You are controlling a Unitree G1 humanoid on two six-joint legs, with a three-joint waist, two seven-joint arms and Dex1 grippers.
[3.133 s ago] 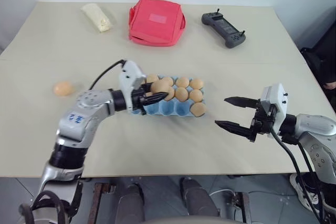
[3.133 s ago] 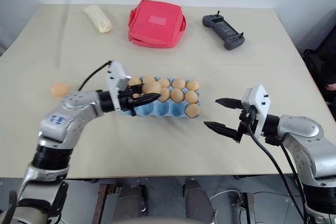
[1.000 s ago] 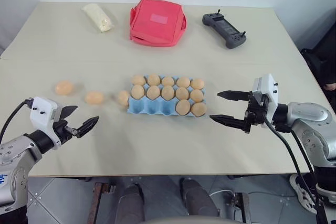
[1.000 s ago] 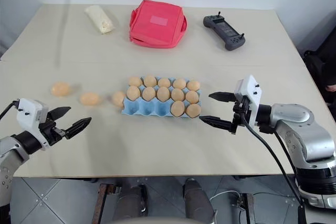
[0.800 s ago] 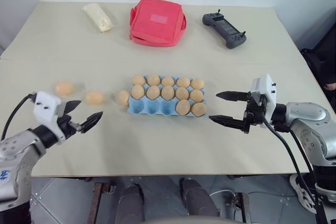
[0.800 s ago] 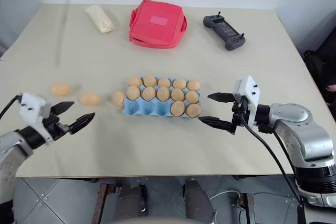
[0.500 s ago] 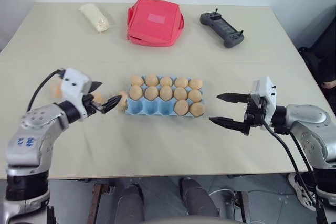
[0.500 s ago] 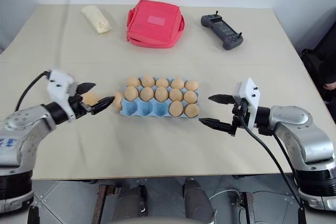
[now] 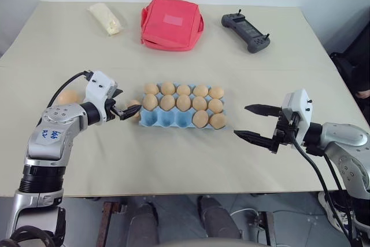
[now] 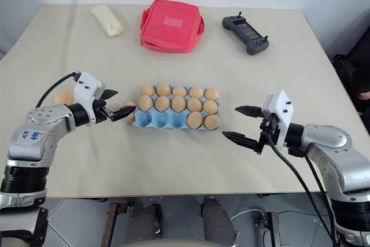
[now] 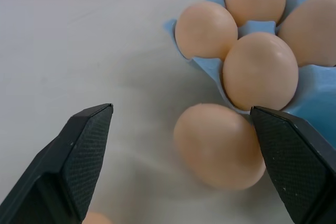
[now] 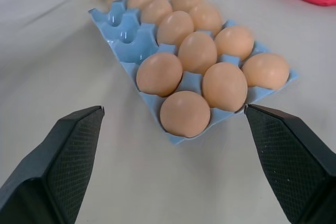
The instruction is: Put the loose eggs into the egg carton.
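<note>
The left gripper (image 9: 117, 106) is wide open and holds nothing. Its fingers are near a loose egg (image 11: 219, 145) that lies on the table (image 9: 173, 160), touching the left end of the carton (image 9: 167, 118). I cannot tell whether a finger touches the shell. The egg is light, smooth and fragile, so I think it can slip or crack; a soft grip across its middle seems best. Two more eggs, one of them (image 9: 65, 98) partly hidden, lie further left. The carton has three empty cups in its front row. The right gripper (image 9: 259, 124) is also open and empty, right of the carton.
</note>
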